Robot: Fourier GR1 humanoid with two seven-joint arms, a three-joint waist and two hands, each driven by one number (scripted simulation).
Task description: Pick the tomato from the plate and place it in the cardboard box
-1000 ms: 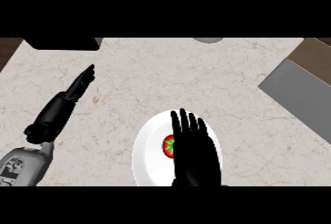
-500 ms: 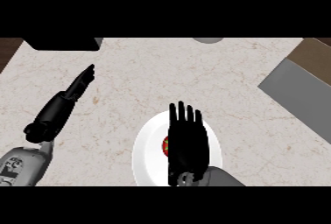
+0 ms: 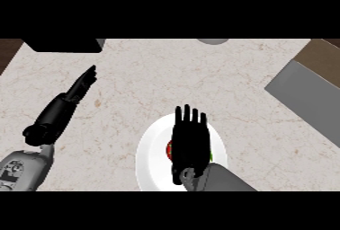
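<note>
A white plate (image 3: 151, 157) lies on the marble counter at the lower middle. On it sits the red tomato (image 3: 170, 149), mostly hidden: only a red sliver shows at the left of my right hand; the bit of green at its right is another thing on the plate. My right hand (image 3: 190, 141) hovers flat over the tomato, open, its fingers straight and pointing away from me. My left hand (image 3: 74, 94) rests open at the left of the counter, fingers stretched away from me and slanting to the right. No cardboard box can be made out with certainty.
A dark block (image 3: 63, 44) stands at the far left corner. A grey slab (image 3: 310, 96) lies slanted along the right edge. A grey round object (image 3: 212, 41) peeks in at the top middle. Dark floor shows beyond the counter's corners.
My right hand has slid left and a little away from me over the plate, covering more of the tomato. The left hand has stayed put.
</note>
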